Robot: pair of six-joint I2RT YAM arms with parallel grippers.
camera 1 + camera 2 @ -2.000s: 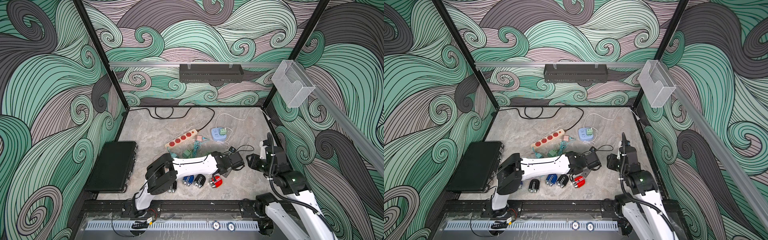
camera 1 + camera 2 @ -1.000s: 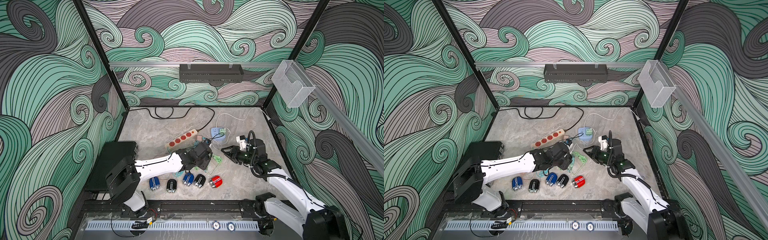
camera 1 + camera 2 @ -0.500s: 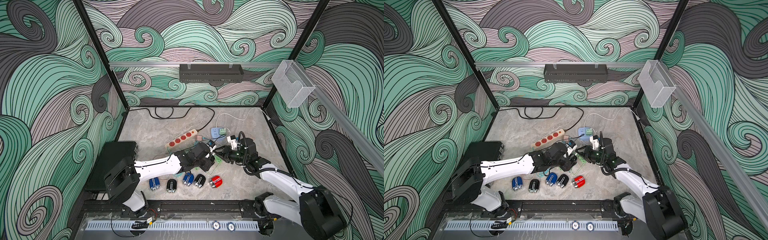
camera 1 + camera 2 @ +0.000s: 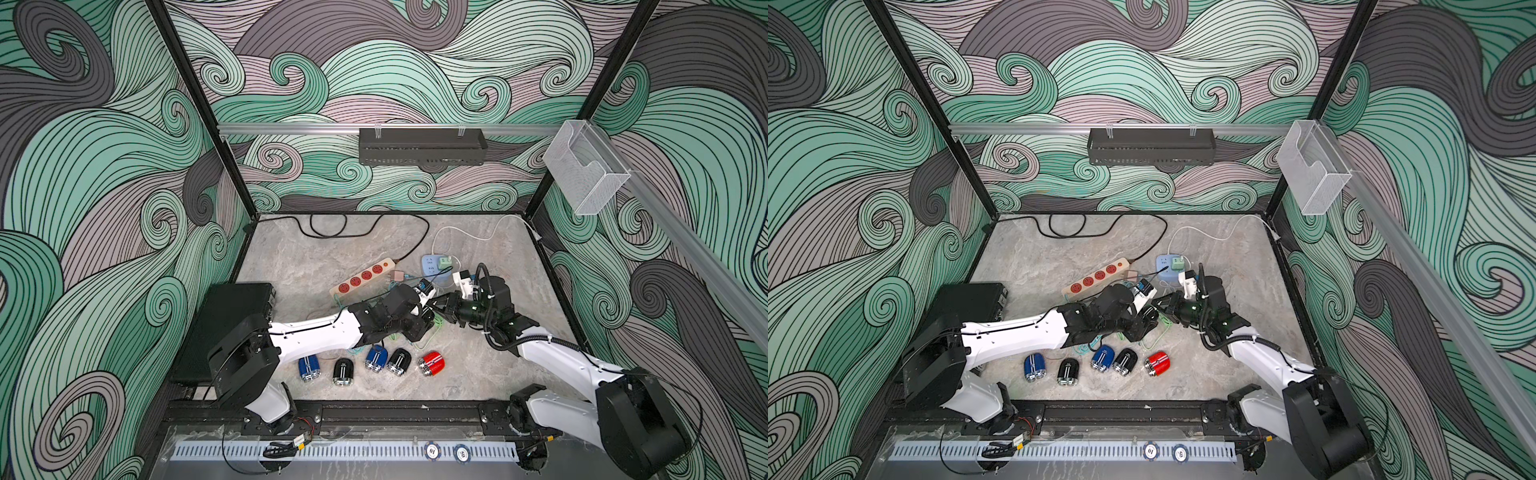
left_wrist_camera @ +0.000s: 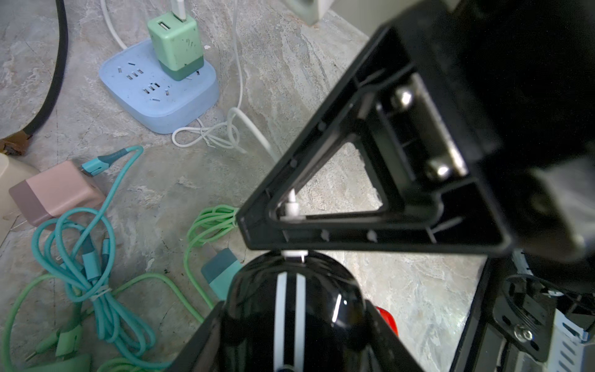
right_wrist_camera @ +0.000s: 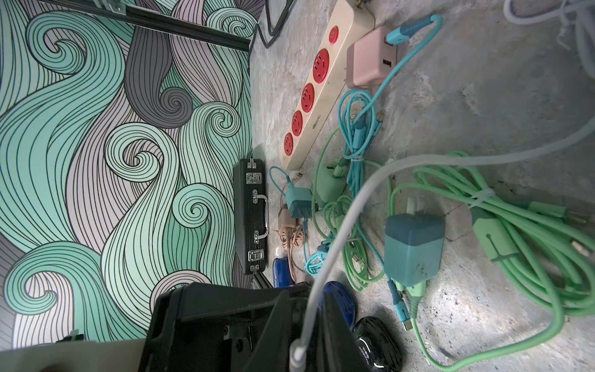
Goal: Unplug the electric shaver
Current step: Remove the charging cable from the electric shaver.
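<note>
A black electric shaver [image 5: 322, 290] with two white stripes sits between the fingers of my left gripper [image 5: 291, 325], which is shut on it, lifted well above the floor. A white cable [image 6: 351, 206] is plugged into the shaver's end by a small white plug [image 5: 292, 207]. My right gripper [image 6: 304, 298] is shut on that cable just by the plug. In both top views the left gripper [image 4: 424, 320] and right gripper [image 4: 436, 305] meet tip to tip at mid-floor. The cable leads back to a green charger [image 5: 175, 48] on a blue power hub [image 5: 154, 96].
Several other shavers lie in a row near the front, among them a red one [image 4: 432, 363] and a blue one [image 4: 308, 368]. A red-socket power strip [image 4: 361, 276], a pink charger [image 5: 58, 190], a teal charger [image 6: 413, 248], tangled green cables [image 6: 515, 206] and a black case [image 4: 228, 328] crowd the floor.
My right arm has reached leftward to the left gripper, and its jaws have closed on the white cable. The left gripper has shifted slightly left with the shaver still in it.
</note>
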